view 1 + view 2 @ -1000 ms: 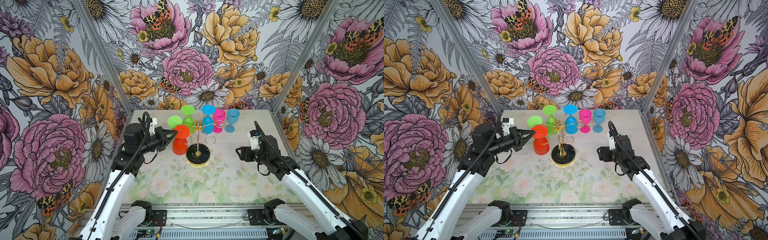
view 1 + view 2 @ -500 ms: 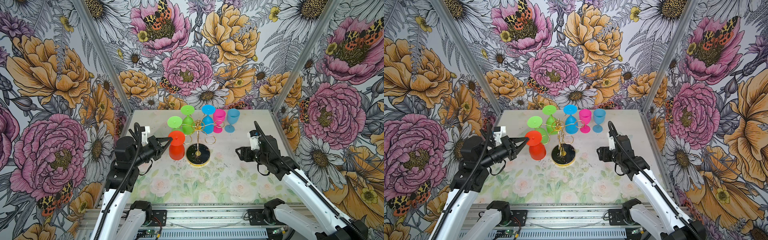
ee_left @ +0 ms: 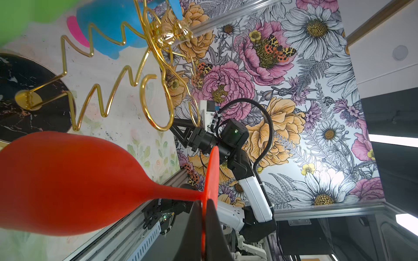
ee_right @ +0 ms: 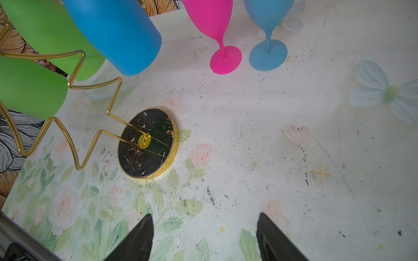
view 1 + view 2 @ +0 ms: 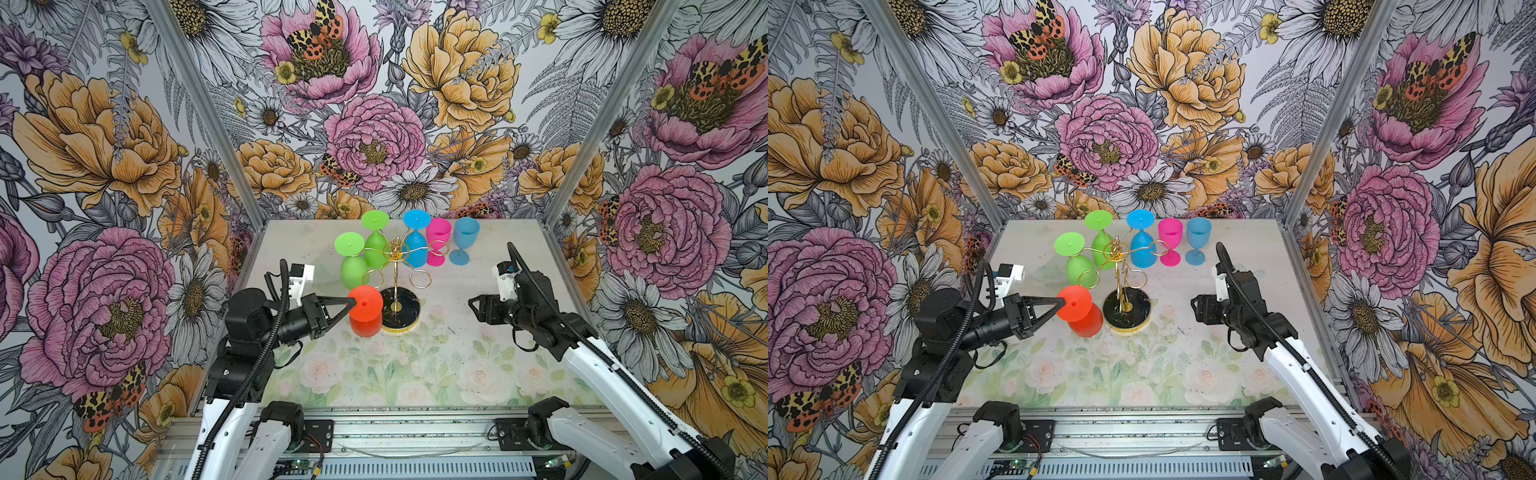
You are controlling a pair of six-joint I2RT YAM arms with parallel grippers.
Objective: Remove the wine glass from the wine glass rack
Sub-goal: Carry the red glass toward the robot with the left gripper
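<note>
Bright, even light in both top views, only faint shadows on the tabletop (image 5: 415, 374), and straight lines bow toward the edges. Left wrist view now: green glass (image 3: 20, 13) is pure blur, red wine glass (image 3: 67, 180) soft, wine glass rack (image 3: 172, 34) glinting, light strip (image 3: 393, 137) blown out.

The red wine glass (image 3: 67, 180) and a blurred green glass (image 3: 24, 13) are cropped.
</note>
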